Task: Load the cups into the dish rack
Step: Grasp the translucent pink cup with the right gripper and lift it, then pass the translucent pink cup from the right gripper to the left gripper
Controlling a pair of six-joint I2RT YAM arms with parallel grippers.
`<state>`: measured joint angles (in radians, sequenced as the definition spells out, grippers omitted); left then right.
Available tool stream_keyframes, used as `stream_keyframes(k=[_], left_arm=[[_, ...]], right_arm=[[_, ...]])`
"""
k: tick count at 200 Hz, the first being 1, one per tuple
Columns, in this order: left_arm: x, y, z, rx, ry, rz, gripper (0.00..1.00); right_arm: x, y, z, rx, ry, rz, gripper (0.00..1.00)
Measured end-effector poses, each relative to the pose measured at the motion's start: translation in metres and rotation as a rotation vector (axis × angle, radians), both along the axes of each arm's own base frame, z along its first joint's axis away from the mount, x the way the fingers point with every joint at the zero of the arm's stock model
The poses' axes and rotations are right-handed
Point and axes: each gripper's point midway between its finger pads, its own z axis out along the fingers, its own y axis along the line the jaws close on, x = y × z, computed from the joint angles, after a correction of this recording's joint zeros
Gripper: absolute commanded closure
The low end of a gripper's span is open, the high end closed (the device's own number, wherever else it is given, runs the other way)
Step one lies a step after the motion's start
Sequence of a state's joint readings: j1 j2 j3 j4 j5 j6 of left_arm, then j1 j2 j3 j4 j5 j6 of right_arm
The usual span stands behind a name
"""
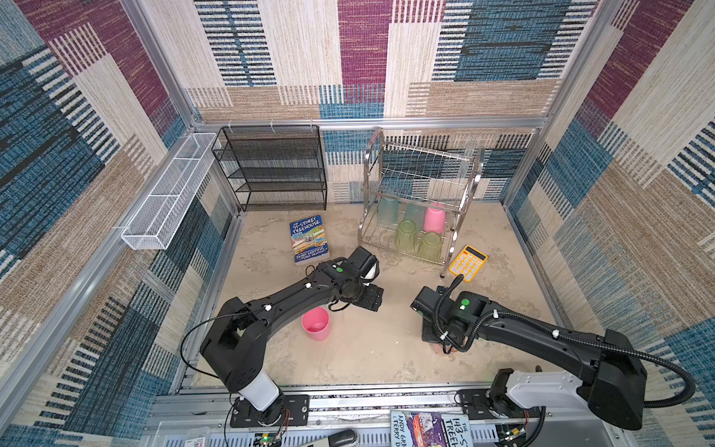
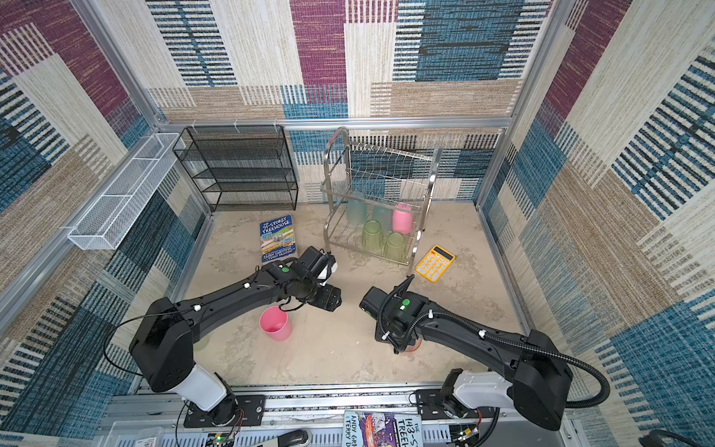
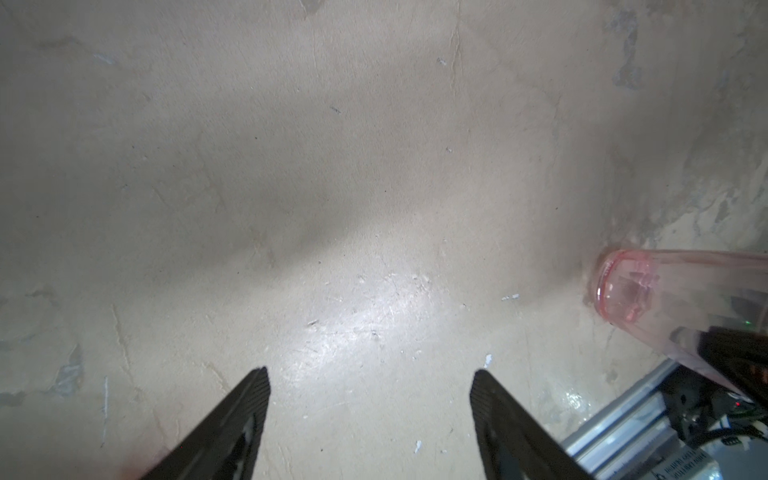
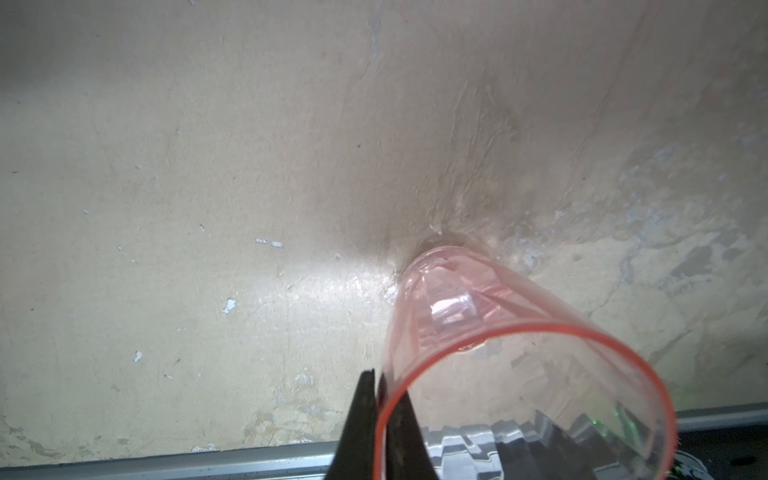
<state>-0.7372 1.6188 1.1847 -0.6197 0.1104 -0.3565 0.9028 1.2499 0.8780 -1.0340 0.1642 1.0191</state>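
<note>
Cups (image 1: 406,236) sit in the lower tier of the dish rack (image 1: 373,154) at the back right of the desk (image 1: 367,348) in both top views. Five stand upside down there: two teal, one pink and two yellow-green. A pink cup (image 1: 316,323) stands mouth up on the desk just beside the left arm (image 1: 286,298), well apart from the rack. In a top view a bit of a yellow-green cup (image 2: 201,342) shows behind that arm. The left hand (image 1: 369,298) points down over the middle of the desk. The right hand (image 1: 433,334) points down nearer the front right, and a sliver of a salmon cup (image 1: 440,349) shows under it. A book (image 1: 308,240) lies left of the rack, and a calculator (image 1: 468,263) lies just beside the rack's front right foot.

In the left wrist view the left hand (image 3: 370,395) has its fingers (image 3: 249,399) spread wide above the desk. The salmon cup (image 3: 648,291) stands off to one side, with a dark finger of the right hand at its rim.

In the right wrist view the right hand (image 4: 380,390) is pinching the wall of the salmon cup (image 4: 498,299), one finger outside the rim and one inside. The cup's base seems to rest on the desk, though the blur there leaves that unsure.
</note>
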Motion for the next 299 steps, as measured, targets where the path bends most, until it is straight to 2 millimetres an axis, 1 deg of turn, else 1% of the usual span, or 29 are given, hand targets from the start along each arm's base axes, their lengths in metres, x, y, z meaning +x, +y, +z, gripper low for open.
stream_keyframes(k=[19,46,60,73,87,99,123,148,165,192,208,226,269,299], left_arm=[[0.003,0.001,0.005,-0.012,-0.001,0.012,0.21],[0.005,0.007,0.021,-0.053,-0.007,0.031,0.20],[0.008,0.011,0.031,-0.083,-0.008,0.046,0.20],[0.011,0.016,0.040,-0.113,-0.007,0.059,0.20],[0.012,0.023,0.051,-0.150,0.000,0.078,0.20],[0.016,0.032,0.062,-0.180,-0.001,0.105,0.19],[0.027,0.054,0.087,-0.253,-0.015,0.177,0.19],[0.037,0.082,0.109,-0.321,-0.024,0.274,0.18],[0.044,0.100,0.123,-0.371,-0.037,0.345,0.16],[0.050,0.123,0.142,-0.452,-0.051,0.460,0.14],[0.056,0.135,0.146,-0.507,-0.047,0.537,0.14],[0.061,0.146,0.147,-0.569,-0.028,0.621,0.14],[0.073,0.162,0.151,-0.744,0.011,0.795,0.14],[0.081,0.168,0.153,-0.862,0.047,0.885,0.07]], right_arm=[[0.007,0.004,0.010,0.005,-0.028,0.008,1.00],[0.023,0.014,0.030,-0.001,-0.079,0.029,1.00],[0.032,0.021,0.043,0.004,-0.107,0.045,1.00],[0.043,0.032,0.059,0.022,-0.145,0.070,1.00],[0.058,0.046,0.075,0.035,-0.188,0.100,1.00],[0.069,0.061,0.082,0.047,-0.212,0.132,1.00],[0.092,0.094,0.092,0.086,-0.257,0.200,1.00],[0.115,0.134,0.111,0.172,-0.331,0.275,1.00],[0.126,0.156,0.123,0.239,-0.382,0.324,1.00],[0.139,0.185,0.146,0.337,-0.489,0.398,1.00],[0.148,0.199,0.163,0.395,-0.566,0.425,1.00],[0.155,0.214,0.180,0.469,-0.659,0.453,1.00],[0.159,0.239,0.196,0.604,-0.797,0.523,1.00],[0.159,0.251,0.207,0.682,-0.885,0.566,1.00]])
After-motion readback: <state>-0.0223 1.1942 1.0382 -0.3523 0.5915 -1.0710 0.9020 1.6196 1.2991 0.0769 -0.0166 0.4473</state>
